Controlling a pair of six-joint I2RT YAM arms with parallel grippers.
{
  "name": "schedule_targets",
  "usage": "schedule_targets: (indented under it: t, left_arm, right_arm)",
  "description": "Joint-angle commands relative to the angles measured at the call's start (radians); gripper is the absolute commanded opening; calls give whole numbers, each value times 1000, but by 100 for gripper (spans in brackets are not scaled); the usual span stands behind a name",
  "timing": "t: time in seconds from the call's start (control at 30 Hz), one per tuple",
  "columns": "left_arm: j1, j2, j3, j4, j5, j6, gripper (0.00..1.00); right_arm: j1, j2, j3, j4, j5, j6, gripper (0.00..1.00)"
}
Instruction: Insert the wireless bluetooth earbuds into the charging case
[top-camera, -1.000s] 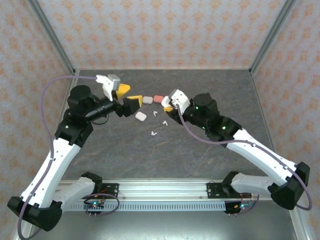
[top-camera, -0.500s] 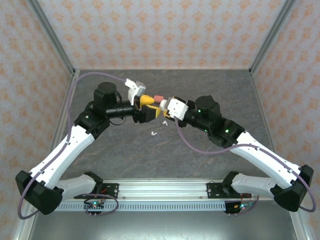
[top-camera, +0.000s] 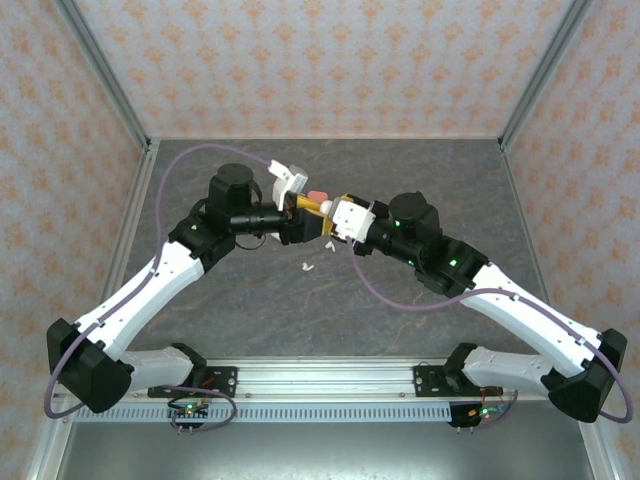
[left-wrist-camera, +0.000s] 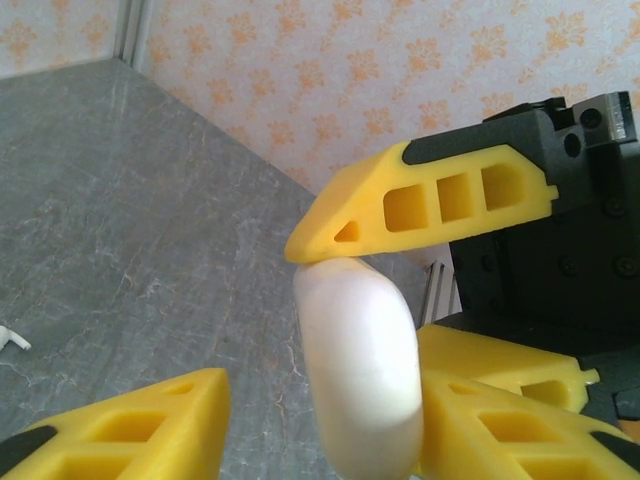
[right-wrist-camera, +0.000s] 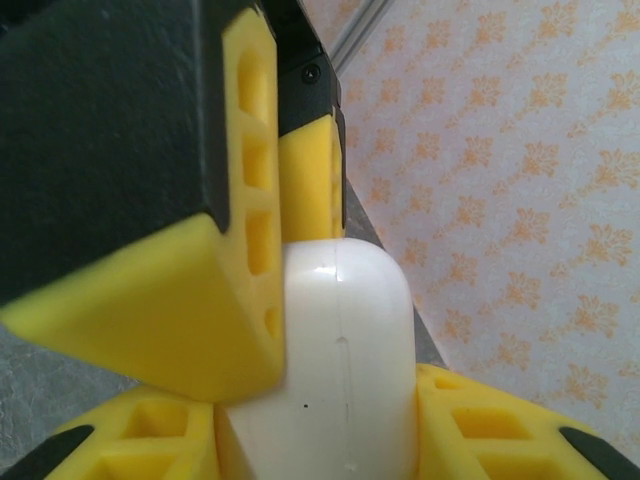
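Swinging in from a short way to the left, the left fingers (top-camera: 303, 207) now straddle, unclenched, the white case (right-wrist-camera: 345, 350) clamped by the right fingers (top-camera: 332, 212), probably to open it.

At least two white cases (left-wrist-camera: 360, 370), one pink case (top-camera: 317, 194), and two white earbuds (top-camera: 308, 267).

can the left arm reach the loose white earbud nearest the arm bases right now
Probably, once it backs off: the left gripper is open around the white case that the right gripper holds; the earbud lies uncovered nearby.
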Motion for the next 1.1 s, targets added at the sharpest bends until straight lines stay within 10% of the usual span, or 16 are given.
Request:
schedule_targets:
  t: [0.0,0.3,0.63,0.8,1.07]
  left_arm:
    - [-13,9,-6,46,26,-8,46]
    - [-19,25,16,10,23,17,26]
    - [-19,-38,-35,82,-135,41,14]
    - [-19,-69,-118,210,-232,70,7]
    - [-19,-81,-187,379,-185,102,6]
  right_arm:
    - [11,-8,0,16,0,-14,36]
    - [11,-7,5,5,31,1,46]
    - [-95,-29,27,-121,-162,195,99]
    - [-207,-24,39,-138,-437,331,99]
    - [-323,43,58,37,-549,608,99]
